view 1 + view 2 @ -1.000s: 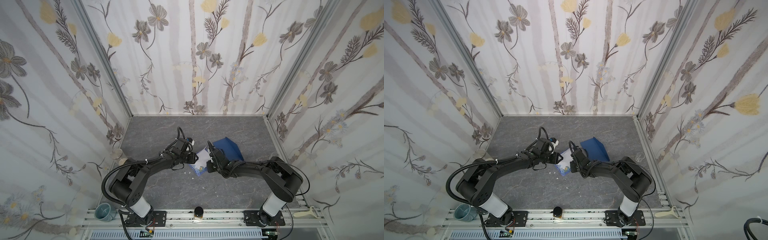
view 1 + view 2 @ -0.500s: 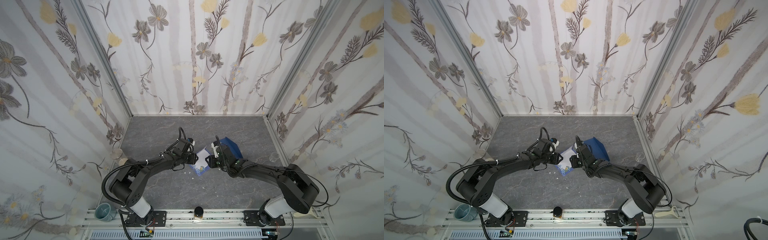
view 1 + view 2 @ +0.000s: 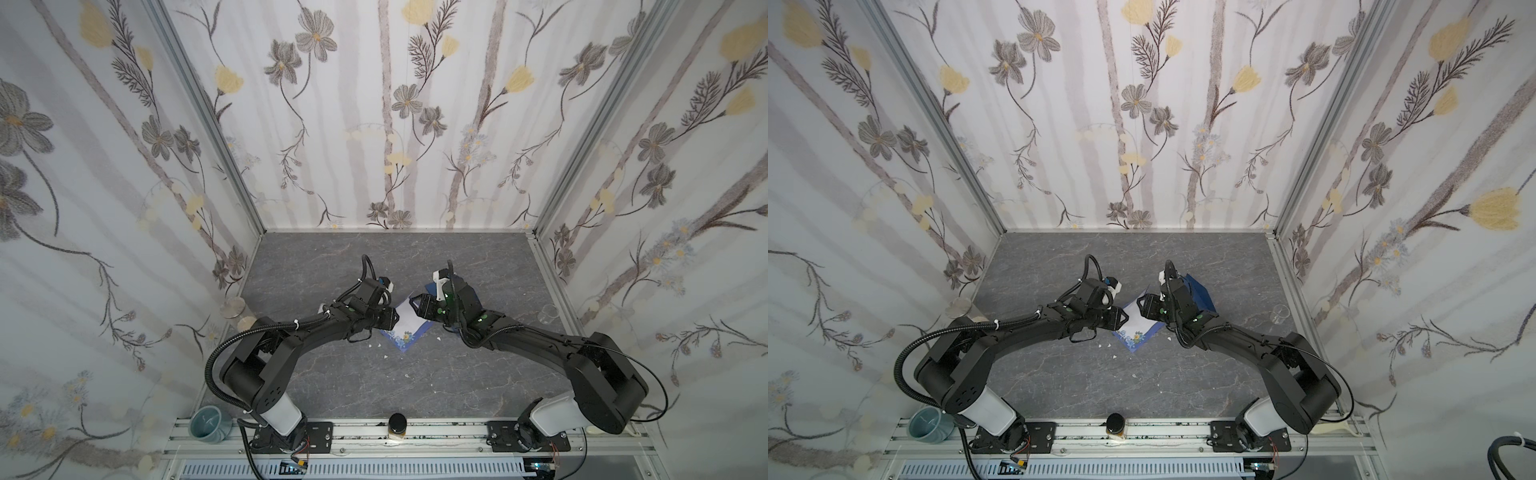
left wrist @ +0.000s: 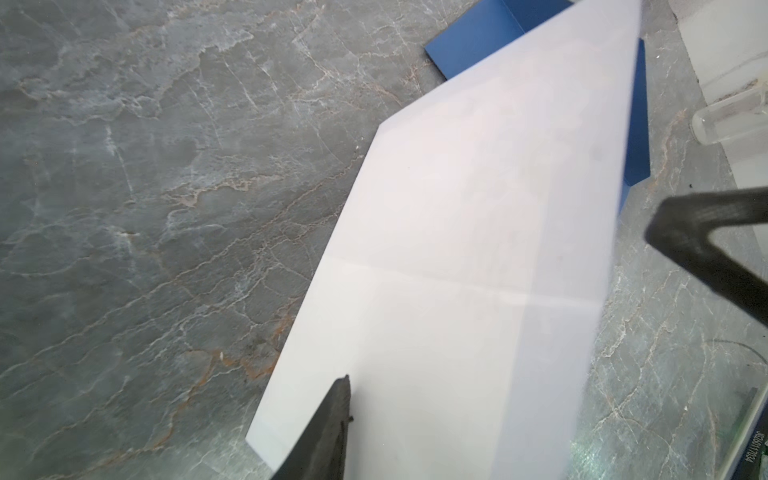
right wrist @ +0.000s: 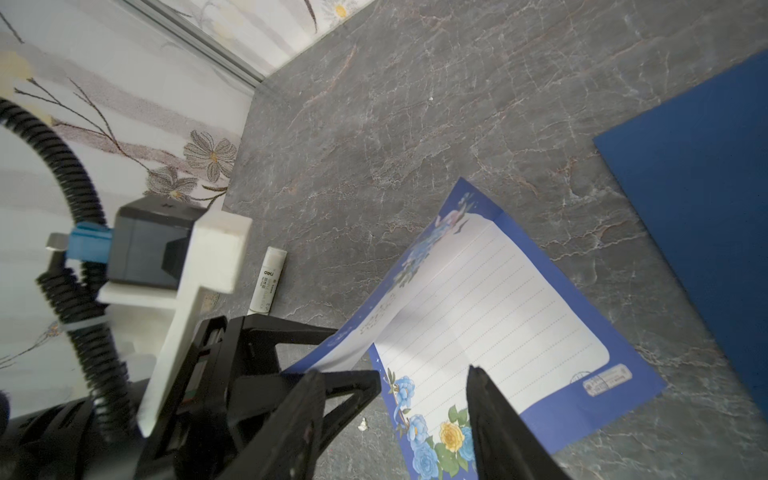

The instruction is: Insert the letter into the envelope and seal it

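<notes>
The letter [image 5: 490,316] lies printed side up on the grey table, its blue border and floral corner nearest my right gripper [image 5: 395,372]. That gripper hovers open over the floral corner, holding nothing. My left gripper [image 3: 395,318] is part open at the letter's opposite edge and lifts it off the table. In the left wrist view the plain white back [image 4: 478,249] fills the middle, with one finger [image 4: 328,432] on it and the other visible beside the sheet. The dark blue envelope [image 3: 1200,291] lies flat beyond the letter, partly under my right arm.
A white glue stick [image 5: 268,278] lies on the table behind the left gripper. Small glass beakers stand by the right wall [image 3: 548,311] and the left wall [image 3: 232,307]. White crumbs [image 3: 384,345] dot the table. A teal cup [image 3: 210,422] and a dark-lidded jar [image 3: 398,424] sit on the front rail.
My right gripper has opened, let go of the letter and drawn back toward the envelope. The left gripper stays part open and in place.
</notes>
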{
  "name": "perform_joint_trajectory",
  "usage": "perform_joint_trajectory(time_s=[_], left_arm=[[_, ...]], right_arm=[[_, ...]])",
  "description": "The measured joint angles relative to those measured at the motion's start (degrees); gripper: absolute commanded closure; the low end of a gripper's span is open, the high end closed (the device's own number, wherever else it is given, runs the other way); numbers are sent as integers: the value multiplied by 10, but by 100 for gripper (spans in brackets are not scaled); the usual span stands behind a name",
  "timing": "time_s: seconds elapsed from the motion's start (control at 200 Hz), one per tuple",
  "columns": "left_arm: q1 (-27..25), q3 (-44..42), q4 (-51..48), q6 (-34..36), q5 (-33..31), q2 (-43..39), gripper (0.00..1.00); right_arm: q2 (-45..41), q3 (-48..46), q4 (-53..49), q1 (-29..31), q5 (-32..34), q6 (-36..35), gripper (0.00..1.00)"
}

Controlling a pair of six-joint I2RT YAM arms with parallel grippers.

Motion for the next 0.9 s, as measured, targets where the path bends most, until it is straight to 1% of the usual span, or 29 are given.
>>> perform_joint_trajectory(time_s=[0.145, 0.39, 0.904], left_arm=[[-5, 0, 0, 0, -2, 1, 62], [-16, 0, 0, 0, -5, 7, 62], [-22, 4, -1, 2, -8, 9, 62]], right_arm=[[22, 24, 10, 0, 0, 12, 40], [58, 51, 13, 0, 2, 23, 41], [109, 58, 16, 0, 11, 38, 44]])
